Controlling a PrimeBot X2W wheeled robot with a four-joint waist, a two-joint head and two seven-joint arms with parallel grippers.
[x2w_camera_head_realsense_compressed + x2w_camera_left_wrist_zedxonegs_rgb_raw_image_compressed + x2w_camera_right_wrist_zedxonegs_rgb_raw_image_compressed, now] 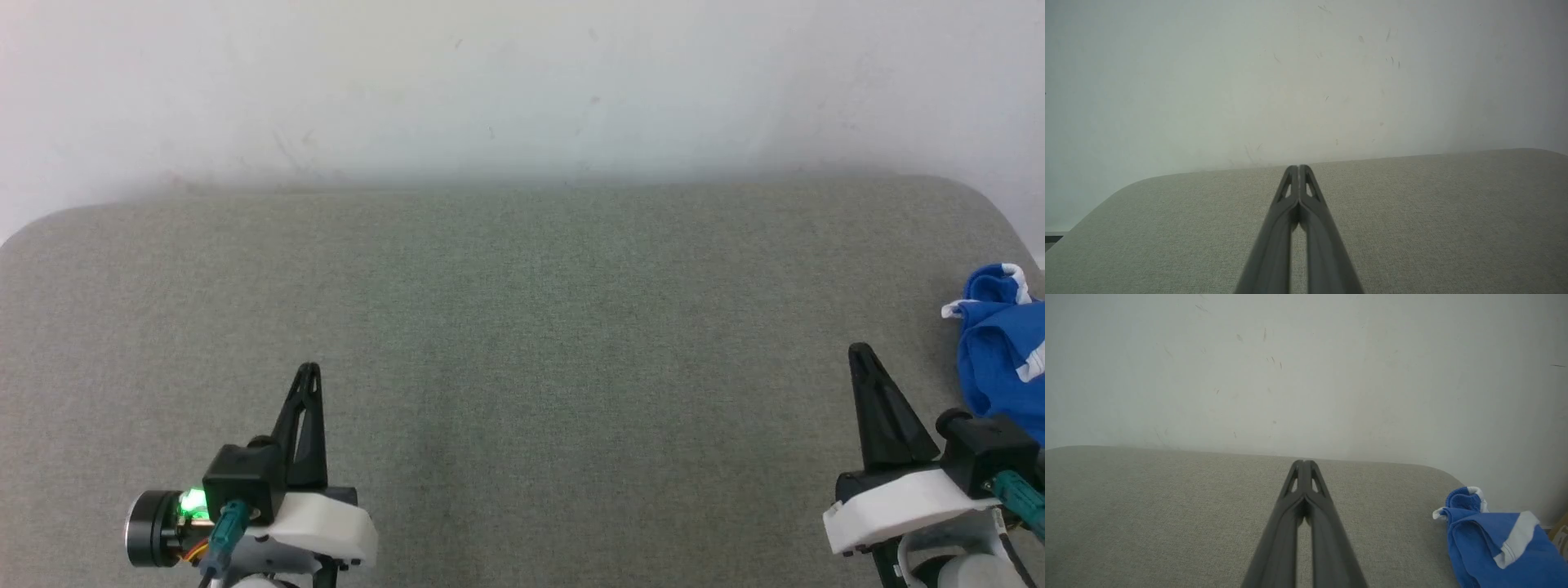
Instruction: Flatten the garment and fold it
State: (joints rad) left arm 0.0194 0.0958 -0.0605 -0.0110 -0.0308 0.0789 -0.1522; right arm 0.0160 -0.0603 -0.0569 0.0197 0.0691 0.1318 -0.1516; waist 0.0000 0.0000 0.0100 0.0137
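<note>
Jaws, left gripper (309, 376): two long dark fingers pressed together at the tips with nothing between them. The left wrist view shows the tips of this gripper (1299, 169) meeting, with a thin slit lower down.
Jaws, right gripper (861, 355): together and empty. The right wrist view shows the fingers of this gripper (1303, 463) meeting at the tips.
Wall (522, 82): pale and off-white, it stands behind the work area across the top of the head view. It carries faint scuffs and small dark marks.
Padded surface (522, 327): grey-green woven cloth with rounded far corners. Its far edge meets the wall.
Garment (1000, 359): bright blue cloth, crumpled in a heap and not flattened. It lies at the far right edge of the padded surface and is partly cut off by the frame. It is just beside the right gripper's wrist block, and I cannot tell whether they touch. The right wrist view shows the garment (1486, 543) lying apart from the fingers.
White trim (1515, 543): bands along the garment's folded edges.
Gripper placing: left at lower left, right at lower right, well apart, both over bare cloth with fingers pointing toward the wall.
Green light (192, 500): lit on the left wrist unit.
</note>
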